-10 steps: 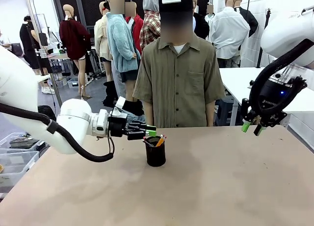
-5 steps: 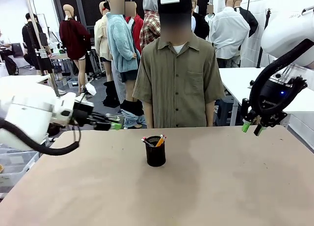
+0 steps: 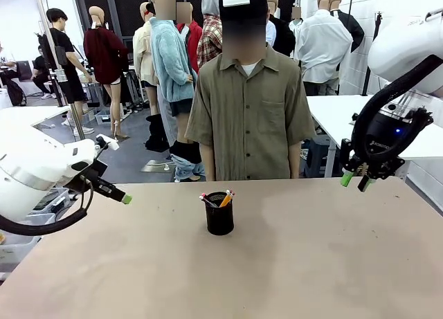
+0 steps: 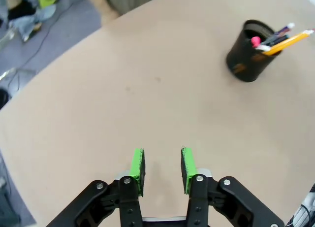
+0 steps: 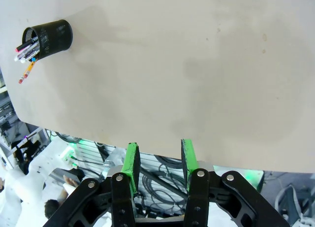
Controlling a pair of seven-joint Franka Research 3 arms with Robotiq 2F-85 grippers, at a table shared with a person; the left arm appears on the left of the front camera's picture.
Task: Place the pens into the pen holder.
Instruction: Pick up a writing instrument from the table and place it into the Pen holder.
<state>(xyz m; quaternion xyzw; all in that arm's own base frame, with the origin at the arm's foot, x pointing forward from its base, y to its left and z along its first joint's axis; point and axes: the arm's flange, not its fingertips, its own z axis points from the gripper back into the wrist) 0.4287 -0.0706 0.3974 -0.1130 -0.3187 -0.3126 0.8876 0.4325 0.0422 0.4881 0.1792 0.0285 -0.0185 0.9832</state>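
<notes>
We see the pens (image 3: 223, 197) standing in the pen holder (image 3: 219, 218) mid-table (image 3: 311, 263), so the job looks finished. Our left gripper (image 4: 161, 168) and right gripper (image 5: 158, 160) are both spread, apparently empty.

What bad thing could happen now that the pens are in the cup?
1. The pens lean out over both sides of the pen holder, which stands free on the table. A bump could likely tip it and spill them.
2. The left gripper hangs open, low over the table. If that arm swings back toward the middle, it might clip the holder.
</notes>
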